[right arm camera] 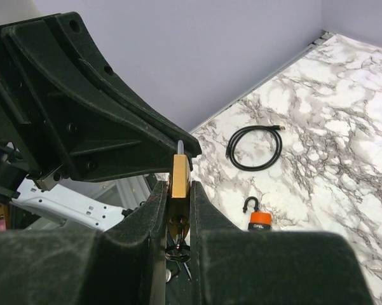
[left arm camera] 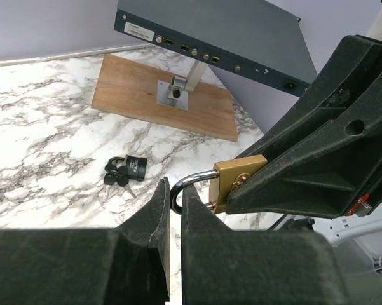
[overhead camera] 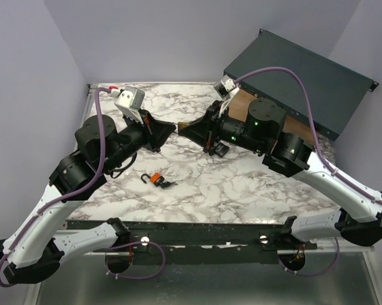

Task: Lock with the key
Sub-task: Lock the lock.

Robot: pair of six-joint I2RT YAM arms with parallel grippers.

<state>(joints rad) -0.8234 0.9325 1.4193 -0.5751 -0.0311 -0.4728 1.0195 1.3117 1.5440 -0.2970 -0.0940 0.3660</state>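
Top external: both hands meet mid-air over the surface (overhead camera: 241,190), toward 11 o'clock of its centre, w/ the brass padlock (left arm camera: 238,181) between them. The right hand (right arm camera: 177,187) is clenched on the lock body and the left hand (left arm camera: 175,197) is pinched on the bend of the shackle (left arm camera: 197,180). Right wrist cam shows dark keys (right arm camera: 177,255) dangling under the body. An orange padlock (overhead camera: 156,180) lies on the marble at 7 o'clock of the held one, and in left wrist view a blk padlock w/ keys (left arm camera: 128,170) lies at its 9 o'clock.
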